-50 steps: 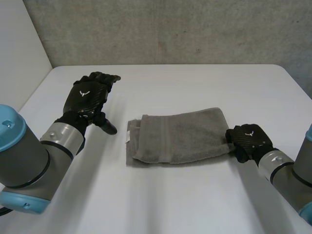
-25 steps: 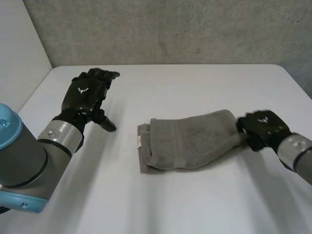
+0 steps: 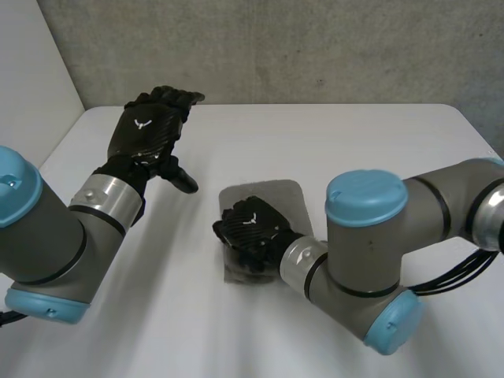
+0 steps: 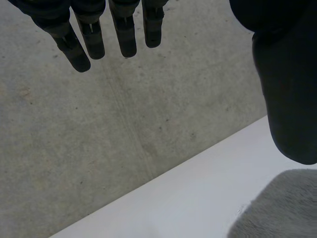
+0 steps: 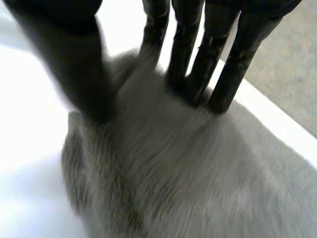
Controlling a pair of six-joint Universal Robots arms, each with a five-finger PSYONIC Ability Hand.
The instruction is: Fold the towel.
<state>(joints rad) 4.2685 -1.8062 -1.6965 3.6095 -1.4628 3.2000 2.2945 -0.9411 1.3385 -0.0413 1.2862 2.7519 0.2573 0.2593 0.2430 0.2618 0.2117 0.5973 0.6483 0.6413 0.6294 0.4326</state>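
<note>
Head view first: we see the grey towel [image 3: 274, 198] lying as a compact folded pad on the white table [image 3: 370, 142], about midway between the two arms. The right arm [image 3: 366, 236] reaches across the table from the right side, and the right hand [image 3: 250, 231] rests palm down on the towel's near left part, covering much of it. The towel's far edge shows bare beyond the hand.

From the right wrist view we read its fingers [image 5: 190, 54] as straight, their tips pressed into the pile. The thumb [image 5: 81, 69] is set down on the cloth apart from them (a flat press, as far as we can judge, not a pinch).

The left hand [image 3: 148, 135] hangs over the table's far left area, well apart from the towel, its back turned toward the head camera. In its own wrist view we find its fingers [image 4: 124, 29] stretched out straight and spread away from the thumb [image 4: 290, 94], holding nothing. Beyond them stand the grey wall [image 4: 99, 139] and the table's far edge, and a corner of the towel [image 4: 282, 210] lies just past the thumb's tip.
</note>
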